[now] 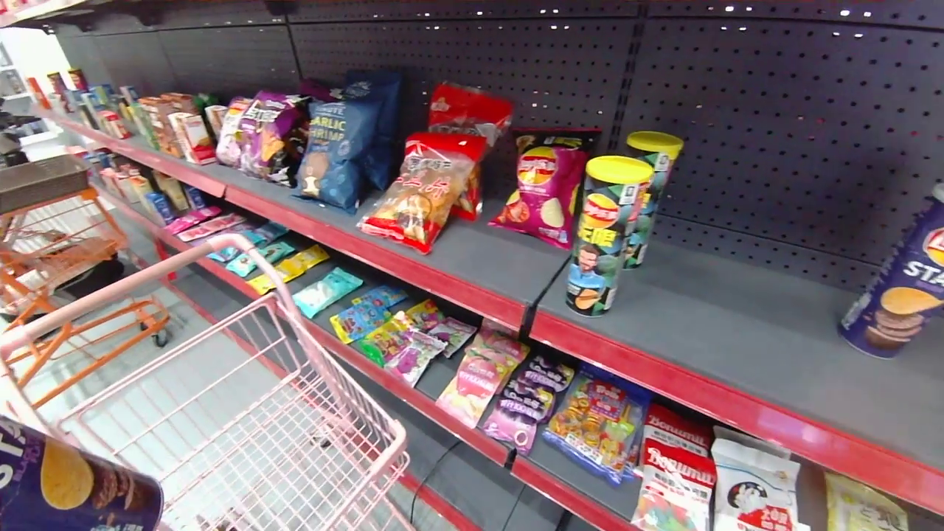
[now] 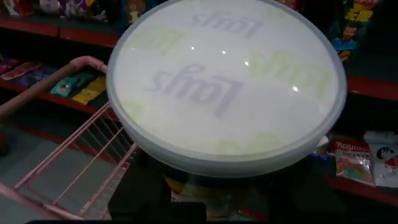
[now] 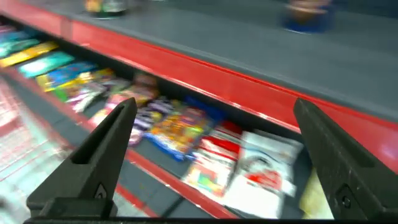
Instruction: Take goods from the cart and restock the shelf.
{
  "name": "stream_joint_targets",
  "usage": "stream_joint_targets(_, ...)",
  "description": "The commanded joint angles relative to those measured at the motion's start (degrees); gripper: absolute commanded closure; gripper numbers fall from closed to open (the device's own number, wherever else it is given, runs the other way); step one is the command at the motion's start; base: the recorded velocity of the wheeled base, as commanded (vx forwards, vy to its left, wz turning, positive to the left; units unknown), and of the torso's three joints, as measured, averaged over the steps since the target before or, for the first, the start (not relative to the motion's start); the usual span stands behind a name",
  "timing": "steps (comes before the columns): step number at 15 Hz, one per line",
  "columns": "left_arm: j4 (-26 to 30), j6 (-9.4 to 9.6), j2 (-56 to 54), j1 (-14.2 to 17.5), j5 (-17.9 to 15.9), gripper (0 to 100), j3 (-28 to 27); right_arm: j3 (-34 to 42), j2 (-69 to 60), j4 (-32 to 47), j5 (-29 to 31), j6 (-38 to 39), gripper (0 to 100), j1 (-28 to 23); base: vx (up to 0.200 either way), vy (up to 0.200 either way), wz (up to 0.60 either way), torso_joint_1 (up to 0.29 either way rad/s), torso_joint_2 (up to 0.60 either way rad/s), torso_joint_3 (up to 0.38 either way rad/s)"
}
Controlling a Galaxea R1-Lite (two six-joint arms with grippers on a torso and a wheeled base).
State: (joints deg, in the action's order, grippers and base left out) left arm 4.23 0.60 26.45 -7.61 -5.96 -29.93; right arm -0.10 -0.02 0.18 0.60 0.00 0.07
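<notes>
Pink wire cart (image 1: 221, 413), lidded cylindrical can (image 1: 66, 487)

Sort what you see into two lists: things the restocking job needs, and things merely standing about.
Job: pink cart; blue chip can by the cart; grey top shelf with its bare gap; open right gripper.
Standing about: orange trolley; yellow-lidded cans; snack bags; sweet packets below.
</notes>
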Motion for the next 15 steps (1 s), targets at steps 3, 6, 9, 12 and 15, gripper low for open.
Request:
stream_joint_targets(3, -0.10, 0.72, -0.53, -0.04, -0.10, 100, -0.04, 0.01, 0.02, -0.01, -0.07, 0.00, 0, 0.01, 0.000, 0.000, -0.60, 0.001, 0.00, 0.002)
stream_joint_targets(6, -0.10, 0.98, -0.53, -0.04, 0.07, 100, -0.13, 0.01, 0.02, -0.01, -0.07, 0.00, 0, 0.01, 0.000, 0.000, -0.60, -0.002, 0.00, -0.001)
stream_joint_targets(9, -0.10, 3.09, -0.88, -0.04, 0.07, 100, 0.05, 0.01, 0.02, -0.01, -0.07, -0.09, 0, 0.01, 0.000, 0.000, -0.60, 0.004, 0.00, 0.001)
stream_joint_targets(12, -0.01, 4.59, -0.70, 0.05, 1.39, 100, 0.05, 0.01, 0.02, -0.01, -0.07, -0.09, 0, 0.01, 0.000, 0.000, -0.40, 0.003, 0.00, 0.003)
stream_joint_targets(15, 0.08, 7.84, -0.61, -0.04, 5.52, 100, 0.48, 0.01, 0.02, -0.01, -0.16, -0.09, 0, 0.01, 0.000, 0.000, 0.00, 0.000, 0.00, 0.000)
